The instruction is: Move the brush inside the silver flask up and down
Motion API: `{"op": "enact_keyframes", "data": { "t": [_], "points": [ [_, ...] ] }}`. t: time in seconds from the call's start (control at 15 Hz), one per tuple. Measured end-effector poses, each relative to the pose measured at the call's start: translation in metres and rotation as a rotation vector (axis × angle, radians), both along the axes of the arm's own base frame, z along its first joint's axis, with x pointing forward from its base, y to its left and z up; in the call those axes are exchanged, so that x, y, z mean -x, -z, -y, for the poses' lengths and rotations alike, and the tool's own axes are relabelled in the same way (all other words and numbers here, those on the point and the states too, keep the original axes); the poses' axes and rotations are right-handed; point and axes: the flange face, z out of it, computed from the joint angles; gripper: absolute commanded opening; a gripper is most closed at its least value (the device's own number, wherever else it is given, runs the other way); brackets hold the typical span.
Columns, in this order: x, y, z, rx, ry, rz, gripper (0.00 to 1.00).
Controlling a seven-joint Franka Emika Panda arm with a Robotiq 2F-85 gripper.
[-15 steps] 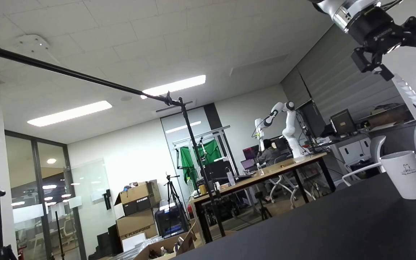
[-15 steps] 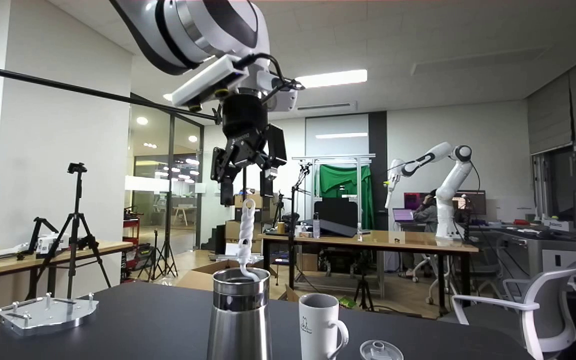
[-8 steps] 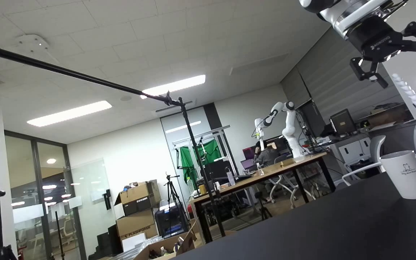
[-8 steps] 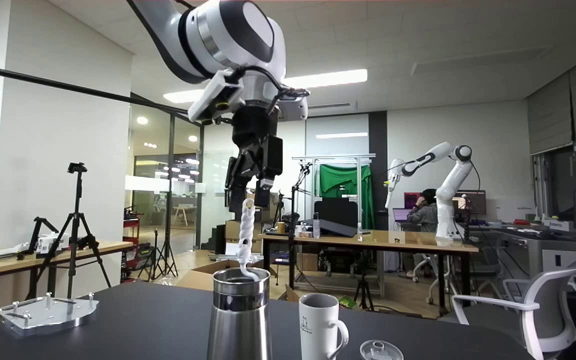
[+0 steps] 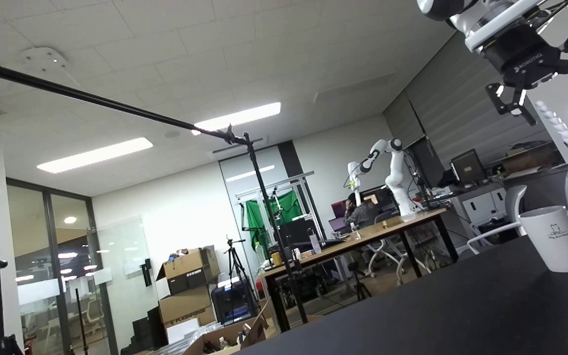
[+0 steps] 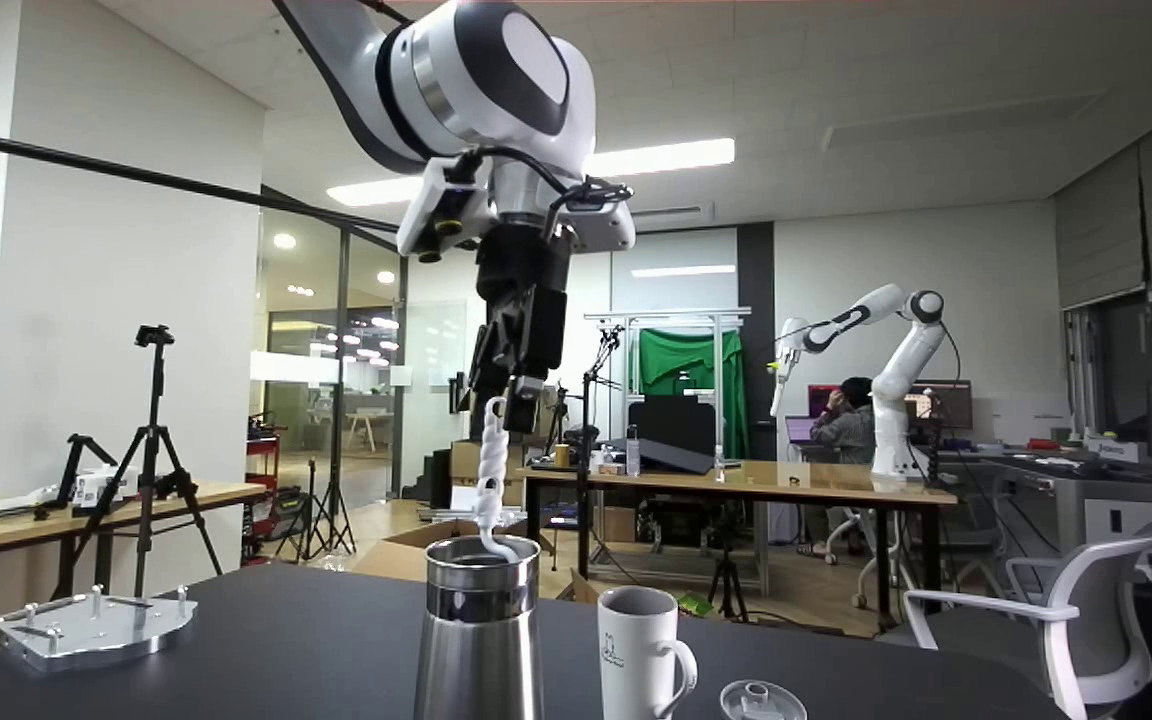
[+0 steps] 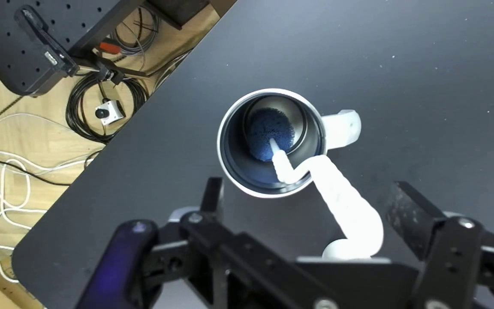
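Note:
The brush's white twisted handle (image 6: 492,470) stands tilted out of the silver flask (image 6: 479,660); it also shows in an exterior view (image 5: 560,127). In the wrist view, its blue bristle head (image 7: 270,133) is down inside the flask (image 7: 222,159), and its handle (image 7: 344,201) bends over the rim. My gripper (image 7: 312,197) is open. The upper handle lies between its fingers in that view, nearer the right one, with a gap on both sides. The handle's top end is partly hidden by the gripper's body. In an exterior view the gripper (image 6: 503,422) is at the handle's top.
A white cup (image 6: 636,650) with a handle stands just right of the flask. A clear round piece (image 6: 761,702) lies beside it. A metal plate with posts (image 6: 91,628) lies at the table's left. The dark table's edge (image 7: 114,137) is close to the flask.
My gripper has come down and has turned, so its fingers appear closer together in an exterior view. It stays open. The brush, flask and cup have not moved.

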Motion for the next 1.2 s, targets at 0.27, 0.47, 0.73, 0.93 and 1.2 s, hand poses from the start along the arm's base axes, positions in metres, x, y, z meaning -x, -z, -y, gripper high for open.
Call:
{"op": "enact_keyframes", "data": {
  "t": [0.27,0.47,0.73,0.93,1.2],
  "points": [
    [0.001,0.007,0.001,0.003,0.015,-0.004,0.39],
    [0.005,0.014,0.000,0.002,0.013,-0.016,0.19],
    [0.012,0.026,-0.001,0.004,0.010,-0.020,0.00],
    [0.020,0.032,-0.003,0.001,0.006,-0.027,0.26],
    [0.030,0.036,-0.004,-0.008,-0.014,-0.038,0.46]
  ]
}}
